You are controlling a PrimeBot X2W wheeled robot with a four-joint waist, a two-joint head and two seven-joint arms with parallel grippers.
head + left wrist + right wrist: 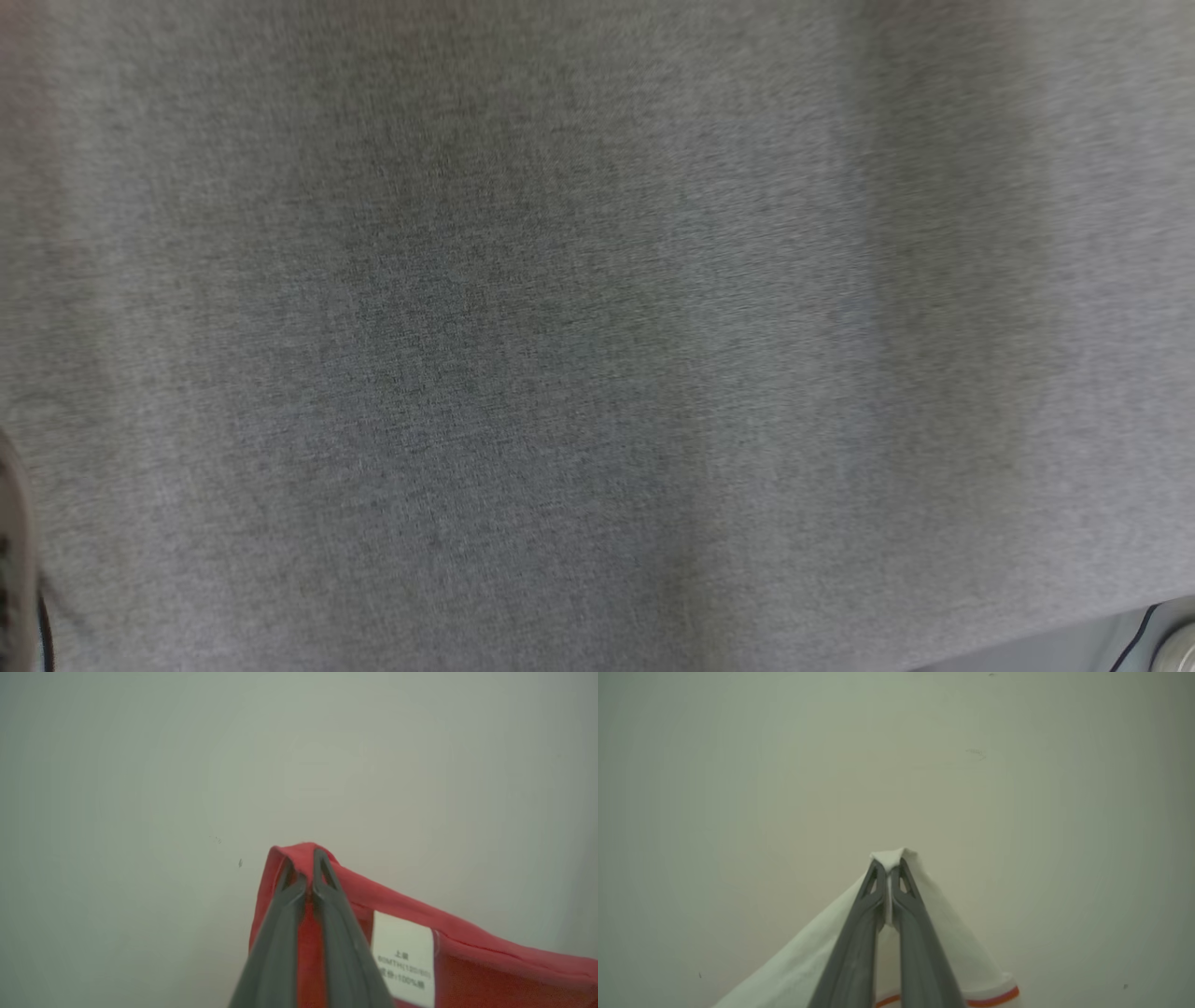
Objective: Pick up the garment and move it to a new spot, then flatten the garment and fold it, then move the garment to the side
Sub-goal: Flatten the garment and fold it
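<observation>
**A:** so what's beyond the left jaws?

**B:** plain pale surface (140, 765), tiny dark speck (239, 863) on it just left of the tips. Past the right jaws it's pale too, with a faint scuff (976, 753) up-right of them.

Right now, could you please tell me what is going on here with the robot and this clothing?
The robot has cloth pinched in both grippers. The left gripper is shut on red fabric beside a white label; the right gripper is shut on white fabric with an orange stripe. A plain pale surface lies behind each. In the head view, the grey cloth-covered table top fills most of the picture.
</observation>
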